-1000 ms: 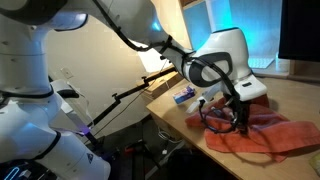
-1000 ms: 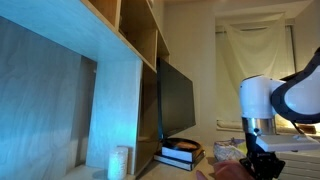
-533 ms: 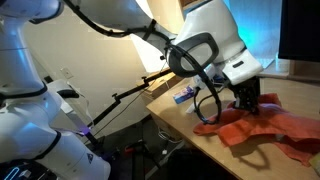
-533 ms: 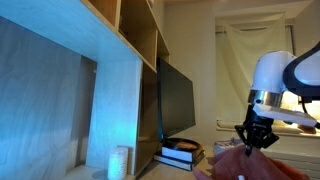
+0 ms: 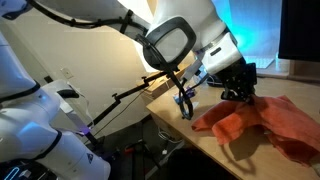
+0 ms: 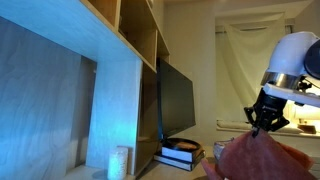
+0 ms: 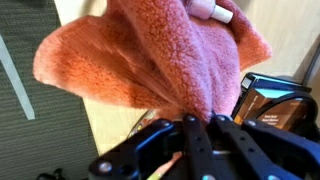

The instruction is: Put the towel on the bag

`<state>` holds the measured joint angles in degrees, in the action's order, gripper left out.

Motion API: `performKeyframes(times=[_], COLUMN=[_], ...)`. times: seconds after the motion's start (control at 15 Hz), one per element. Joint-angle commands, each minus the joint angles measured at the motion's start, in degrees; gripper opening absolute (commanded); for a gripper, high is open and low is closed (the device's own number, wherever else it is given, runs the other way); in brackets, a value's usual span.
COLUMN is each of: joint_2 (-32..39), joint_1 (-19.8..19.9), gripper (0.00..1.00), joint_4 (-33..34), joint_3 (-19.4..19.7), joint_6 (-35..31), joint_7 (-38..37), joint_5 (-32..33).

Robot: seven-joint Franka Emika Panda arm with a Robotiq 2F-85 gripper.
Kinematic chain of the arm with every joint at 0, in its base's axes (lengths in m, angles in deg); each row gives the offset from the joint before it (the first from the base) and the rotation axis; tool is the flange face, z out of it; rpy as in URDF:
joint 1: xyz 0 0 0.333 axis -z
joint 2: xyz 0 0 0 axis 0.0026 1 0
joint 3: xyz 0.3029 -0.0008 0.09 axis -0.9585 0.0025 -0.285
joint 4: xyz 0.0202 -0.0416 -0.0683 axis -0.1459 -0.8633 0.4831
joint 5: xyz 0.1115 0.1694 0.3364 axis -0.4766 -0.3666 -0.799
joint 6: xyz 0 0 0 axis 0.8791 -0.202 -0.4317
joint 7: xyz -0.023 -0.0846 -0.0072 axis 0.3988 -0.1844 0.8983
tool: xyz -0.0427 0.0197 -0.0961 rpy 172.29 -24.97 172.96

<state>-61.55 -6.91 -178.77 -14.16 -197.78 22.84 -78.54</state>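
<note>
The towel (image 5: pixel 262 120) is a large salmon-red rumpled cloth. It hangs from my gripper (image 5: pixel 241 93), with its lower folds still draped on the wooden table (image 5: pixel 180 125). In an exterior view it hangs below the gripper (image 6: pixel 268 120) as a bunched mass (image 6: pixel 255 160). In the wrist view the towel (image 7: pixel 140 50) fills the upper frame and is pinched between the shut fingers (image 7: pixel 200 125). I cannot make out a bag in any view.
A dark printed box (image 7: pixel 272 100) lies beside the towel in the wrist view. A black monitor (image 6: pixel 175 100) stands by tall wooden shelves (image 6: pixel 125 70). Small blue items (image 5: pixel 188 82) sit near the table's edge, and a black cable loop hangs from my arm.
My gripper has risen and moved along the table with the towel in it. The towel has come up from lying flat into a hanging bunch.
</note>
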Motion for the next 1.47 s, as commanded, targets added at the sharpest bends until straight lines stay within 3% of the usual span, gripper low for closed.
performKeyframes(times=[0.0, 0.2, 0.47, 0.67, 0.8, 1.07, 1.4], joint_2=[-3.4, -5.3, -6.7, -9.9, -10.4, -11.1, -13.5], joint_1=[-2.9, -7.2, -18.3, -19.5, -19.0, -17.5, -19.3], gripper=[0.02, 0.02, 0.02, 0.02, 0.02, 0.02, 0.02], joint_4=[-4.2, -6.4, -6.3, -7.2, -7.3, -7.7, -7.6], joint_3=[3.2, 5.9, 13.4, 12.2, 11.7, 10.9, 10.7], joint_6=[-0.9, -1.7, -1.2, 0.5, 0.4, 1.0, 1.6], joint_7=[-6.3, -12.8, -28.2, -37.7, -38.6, -31.4, -35.6], joint_5=[5.6, 15.4, 37.7, 47.8, 46.6, 33.6, 40.5])
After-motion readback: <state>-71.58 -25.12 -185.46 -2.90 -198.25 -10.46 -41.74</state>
